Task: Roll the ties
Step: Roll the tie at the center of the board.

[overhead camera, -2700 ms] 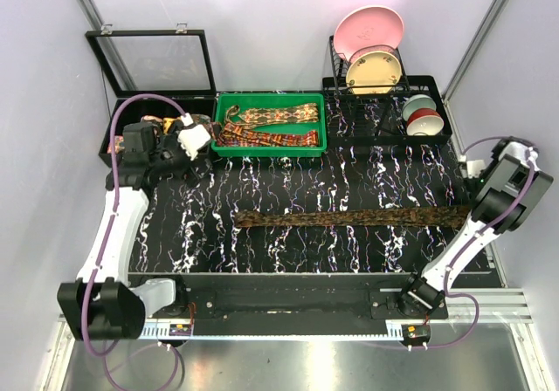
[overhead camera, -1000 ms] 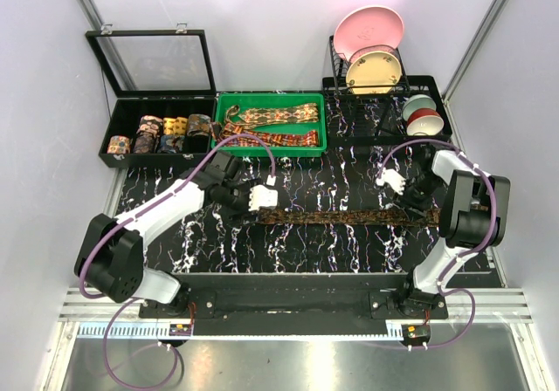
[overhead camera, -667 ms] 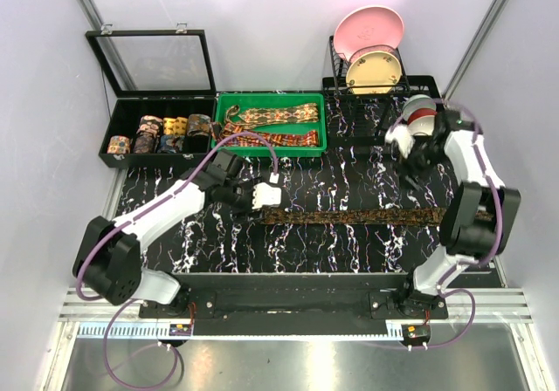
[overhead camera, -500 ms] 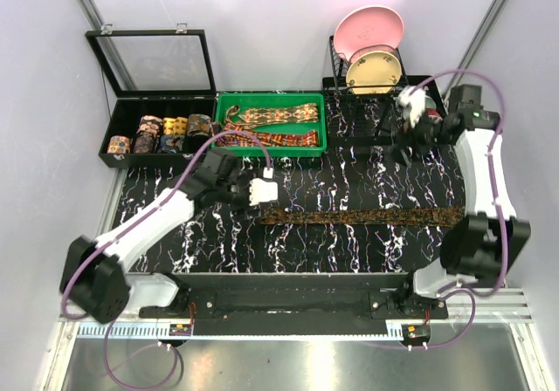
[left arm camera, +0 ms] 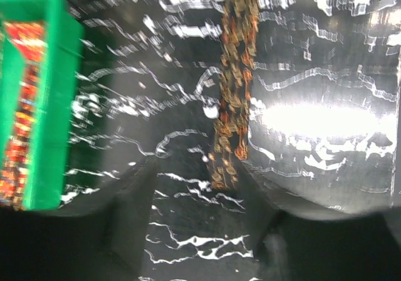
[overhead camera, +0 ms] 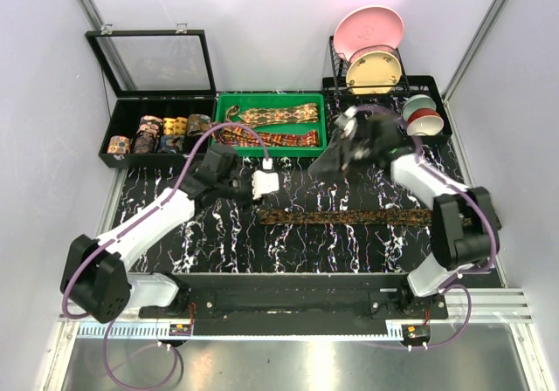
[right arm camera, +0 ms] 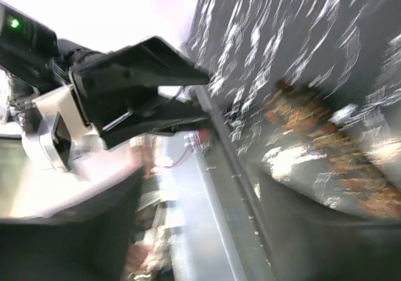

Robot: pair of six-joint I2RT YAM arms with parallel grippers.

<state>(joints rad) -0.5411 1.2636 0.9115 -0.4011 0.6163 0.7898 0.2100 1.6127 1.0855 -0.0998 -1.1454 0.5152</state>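
A patterned tie [overhead camera: 345, 216] lies flat and unrolled across the marbled table [overhead camera: 288, 256]. Its left end sits just by the left claw [overhead camera: 265, 186], whose jaws stand partly apart and hold nothing. Farther back, the right claw [overhead camera: 330, 157] hangs open and empty, apart from the cloth. A good start likely means pinching that end squarely, then turning tight, even coils. Beyond lie loose ties [overhead camera: 275, 113] in a green tray [overhead camera: 221, 125] and finished coils [overhead camera: 162, 133] in a black box [overhead camera: 166, 103].
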